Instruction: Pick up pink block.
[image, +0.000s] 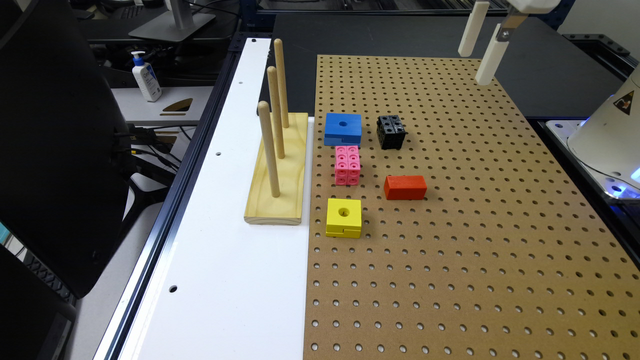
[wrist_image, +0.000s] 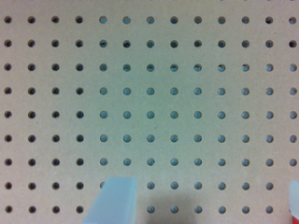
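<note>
While pincer (image: 479, 51) hangs spread wide, pink block (image: 347, 165) well apart, on pegboard (image: 475, 260).

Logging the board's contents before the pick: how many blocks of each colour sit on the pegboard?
Blue block: 1
Black block: 1
Pink block: 1
Red-orange block: 1
Yellow block: 1
Total: 5

I see five blocks on the pegboard (image: 450, 240) near its exterior-view left edge: holed block (image: 343, 128) farthest back, cube (image: 391, 131) to its right, pink block (image: 347, 165) just before it, rectangular block (image: 405, 187) right of that, second holed block (image: 344, 217) nearest.
</note>
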